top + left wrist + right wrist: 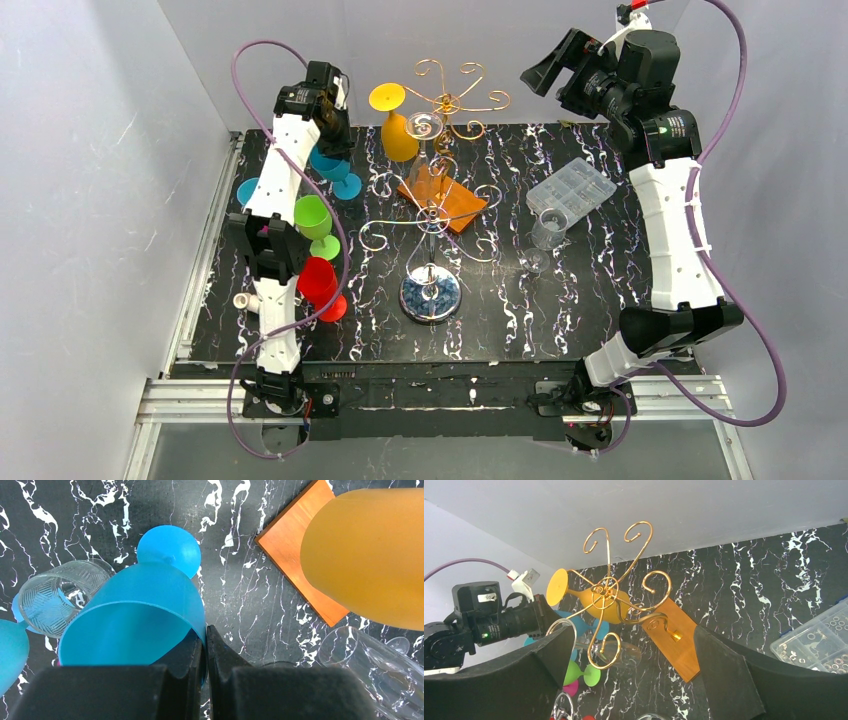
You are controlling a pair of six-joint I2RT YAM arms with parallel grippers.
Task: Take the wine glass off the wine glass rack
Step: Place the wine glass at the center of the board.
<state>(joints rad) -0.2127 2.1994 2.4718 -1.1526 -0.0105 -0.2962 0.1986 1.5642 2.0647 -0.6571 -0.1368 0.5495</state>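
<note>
The gold wire wine glass rack [432, 215] stands at the back of the table on a flat orange block. A yellow wine glass [398, 132] hangs bowl-down from its arms; it also shows in the right wrist view [606, 605]. A clear wine glass [621, 652] hangs beside it. My left gripper [333, 140] is left of the rack, shut [205, 645] on the rim of a blue wine glass [135, 615] that tilts with its foot near the table. My right gripper [556, 66] is open and empty [631, 670], high at the back right and facing the rack [609, 590].
The flat orange block [445, 198] is the gold rack's base. Green [314, 215], red [320, 285] and another blue glass [247, 190] stand along the left. A clear tumbler [55, 600] sits near the blue glass. A clear plastic box [570, 188] and a clear glass [548, 228] are at the right.
</note>
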